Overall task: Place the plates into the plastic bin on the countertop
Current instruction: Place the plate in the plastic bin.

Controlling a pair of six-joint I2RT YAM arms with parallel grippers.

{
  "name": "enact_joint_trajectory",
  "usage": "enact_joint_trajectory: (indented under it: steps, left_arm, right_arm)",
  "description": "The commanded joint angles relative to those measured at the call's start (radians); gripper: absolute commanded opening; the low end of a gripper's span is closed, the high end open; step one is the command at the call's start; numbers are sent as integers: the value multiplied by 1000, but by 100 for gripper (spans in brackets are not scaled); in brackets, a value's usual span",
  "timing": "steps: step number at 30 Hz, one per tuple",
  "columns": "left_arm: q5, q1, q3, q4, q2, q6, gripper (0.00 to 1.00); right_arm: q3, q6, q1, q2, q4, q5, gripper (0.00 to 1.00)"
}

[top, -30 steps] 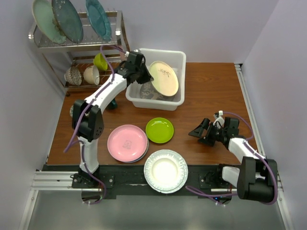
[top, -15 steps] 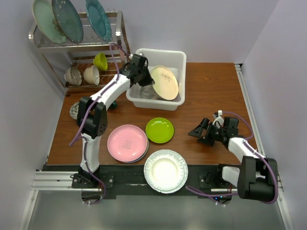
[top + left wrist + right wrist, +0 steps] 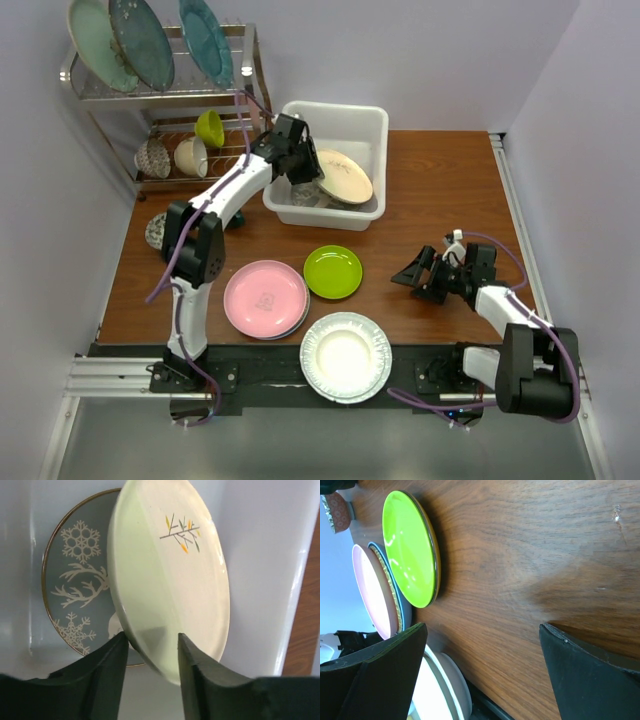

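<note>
Down from its steep tilt a second ago, the cream plate point(image 3: 345, 178) now leans more shallowly inside the plastic bin point(image 3: 340, 108), and my left pincer point(image 3: 306, 172) has loosened beside it.

From above, that glossy round plate lies across the white tub's right half, its edge near the rolled front rim. The pink plate point(image 3: 264, 297), lime green plate point(image 3: 333, 271) and fluted white plate point(image 3: 346, 356) sit well clear of the tub on the wood-grain countertop point(image 3: 440, 190), with bare wood to their right.

At my left wrist, my dark fingers point(image 3: 107, 680) stand parted, astride the cream plate's smooth lower rim. Behind it the grey deer plate point(image 3: 75, 595) lies on the tub floor, with the white wall close on the right.

At my right wrist, my right pincer point(image 3: 482, 630) is spread wide over bare wood, holding nothing, the lime plate's thin edge beyond it.
</note>
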Motion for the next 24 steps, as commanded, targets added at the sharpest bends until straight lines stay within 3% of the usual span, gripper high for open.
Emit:
enact_joint_trajectory:
  steps: [1, 16, 24]
  left_arm:
    - [14, 31, 11, -22, 13, 34, 53]
    - [-45, 30, -79, -37, -62, 82, 76]
    - [-105, -10, -271, 38, -389, 116, 86]
  right_arm:
    - [22, -22, 11, 16, 8, 8, 98]
    - [23, -22, 16, 19, 11, 2, 98]
    - [23, -22, 20, 18, 7, 2, 98]
